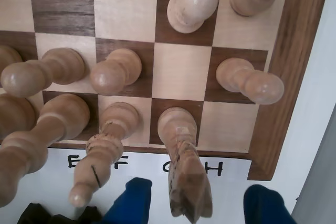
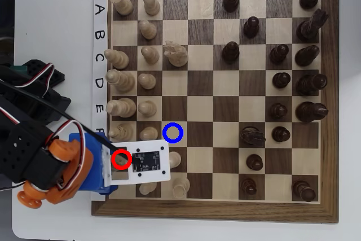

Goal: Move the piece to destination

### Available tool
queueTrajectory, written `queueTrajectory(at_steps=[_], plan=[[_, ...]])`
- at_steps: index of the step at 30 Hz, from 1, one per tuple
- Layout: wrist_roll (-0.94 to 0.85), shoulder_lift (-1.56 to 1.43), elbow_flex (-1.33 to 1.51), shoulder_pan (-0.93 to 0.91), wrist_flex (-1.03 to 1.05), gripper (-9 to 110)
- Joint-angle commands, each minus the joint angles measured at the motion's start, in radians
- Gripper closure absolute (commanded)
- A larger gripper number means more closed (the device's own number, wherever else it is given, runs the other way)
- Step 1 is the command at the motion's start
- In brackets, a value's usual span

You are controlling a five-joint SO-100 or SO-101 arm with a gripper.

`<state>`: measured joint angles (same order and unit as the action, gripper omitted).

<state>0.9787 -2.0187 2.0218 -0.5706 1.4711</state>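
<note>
Knight (image 1: pixel 181 174) is standing on the dark edge square above the letter G, at 6 o'clock in the wrist view. It is leaning toward the camera between the two blue fingers (image 1: pixel 131 203) of the end effector (image 1: pixel 199 205). The fingers are spread wide, one at each side of the piece, and neither is touching it.

In the overhead view the arm's white plate (image 2: pixel 148 162) is covering that square and a red ring (image 2: pixel 121 159) is marking it. The destination (image 2: pixel 173 132), a light square circled in blue, is lying at about 2 o'clock from the red ring. In the wrist view it is at 11 o'clock from the knight.

The strip below the chessboard (image 1: pixel 289 77) in the wrist view is reading E, F, G, H, with pieces partly hiding the E and G. In the overhead view, 1 to 8 are running along the top and A to E down the left edge.

There are two rings, and sixteen dark pieces (image 2: pixel 280 80) are crowding the 3 o'clock side. A second cream knight (image 2: pixel 175 55) is standing in row C.
</note>
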Motion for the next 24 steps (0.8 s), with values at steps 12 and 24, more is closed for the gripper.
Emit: queueTrajectory(at_steps=[12, 24], plan=[[-0.020, 0.017, 0.021, -0.040, -0.044, 76], [-0.032, 0.025, 0.072, -0.060, -0.066, 76]])
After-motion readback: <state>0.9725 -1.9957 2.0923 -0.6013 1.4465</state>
